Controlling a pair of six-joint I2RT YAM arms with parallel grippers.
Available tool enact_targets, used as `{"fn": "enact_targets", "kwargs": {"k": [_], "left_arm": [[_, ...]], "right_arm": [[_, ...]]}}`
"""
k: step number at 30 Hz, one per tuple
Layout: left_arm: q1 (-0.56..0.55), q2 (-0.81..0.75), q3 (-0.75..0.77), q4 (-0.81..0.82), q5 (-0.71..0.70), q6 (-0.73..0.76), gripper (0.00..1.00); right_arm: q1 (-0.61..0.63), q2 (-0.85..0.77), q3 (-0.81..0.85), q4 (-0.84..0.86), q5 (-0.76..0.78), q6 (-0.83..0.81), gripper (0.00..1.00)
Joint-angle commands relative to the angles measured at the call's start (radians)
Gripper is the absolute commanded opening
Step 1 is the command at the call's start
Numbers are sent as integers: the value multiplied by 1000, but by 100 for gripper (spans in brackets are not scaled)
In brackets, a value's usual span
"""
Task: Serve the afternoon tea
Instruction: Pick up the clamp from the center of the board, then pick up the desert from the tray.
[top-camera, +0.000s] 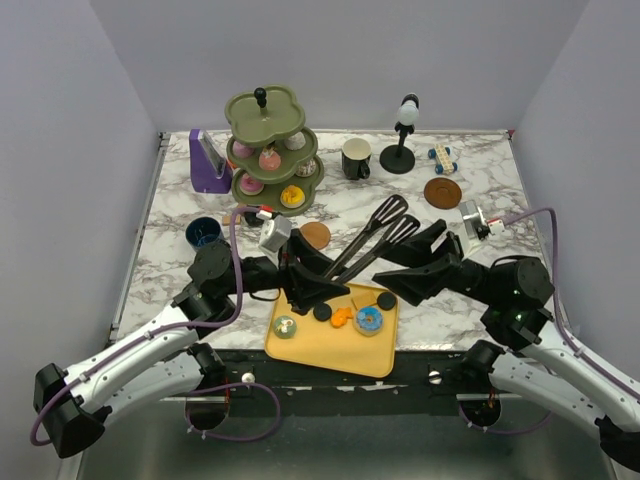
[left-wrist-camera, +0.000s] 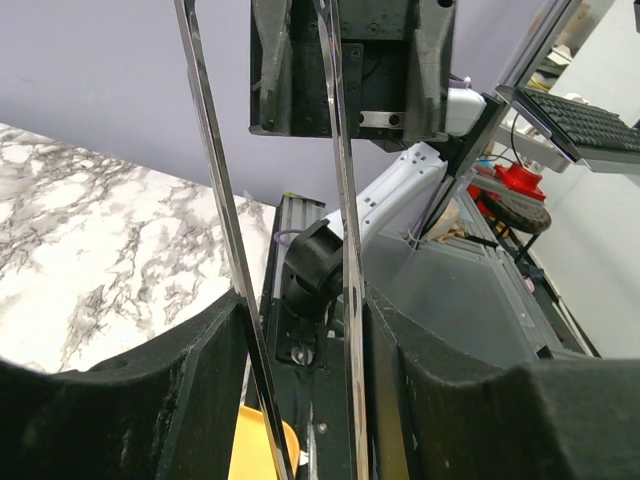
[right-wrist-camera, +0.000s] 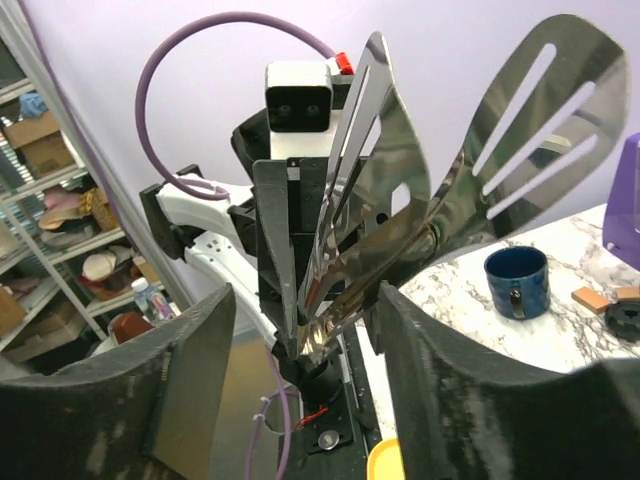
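While the left pincer clamps the steel tongs and the right pincer gapes empty, the toy doughnut on the yellow tray looks light and slippery, best pinched across the middle.

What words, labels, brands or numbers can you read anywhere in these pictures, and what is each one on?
None can be read.
On the keyboard, left wrist view, the key legends are too small.
On the boxes, right wrist view, any print is too blurred.
No print shows on the dark-blue mug, the black mug or the tongs.
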Motion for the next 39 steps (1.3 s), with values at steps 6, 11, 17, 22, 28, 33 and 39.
{"fn": "enact_targets", "kwargs": {"k": [6, 11, 17, 22, 28, 33, 39], "left_arm": [[20, -107, -46, -56, -197, 66, 53], [35, -191, -26, -243, -367, 142, 55], [35, -220, 39, -559, -541, 204, 57], [35, -239, 34, -728, -634, 194, 59], [25, -230, 17, -873, -736, 155, 59], [-56, -213, 30, -964, -753, 131, 63], [-192, -219, 76, -1087, -976, 53, 65]], "right_arm": [[2, -110, 27, -275, 176, -60, 82], [2, -179, 21, -424, 312, -79, 86], [2, -136, 47, -633, 571, -84, 86], [2, -31, 45, -742, 700, -60, 86], [2, 23, 7, -749, 765, -11, 85], [2, -7, -1, -795, 900, 33, 85], [2, 9, -34, -811, 967, 69, 85]]}}
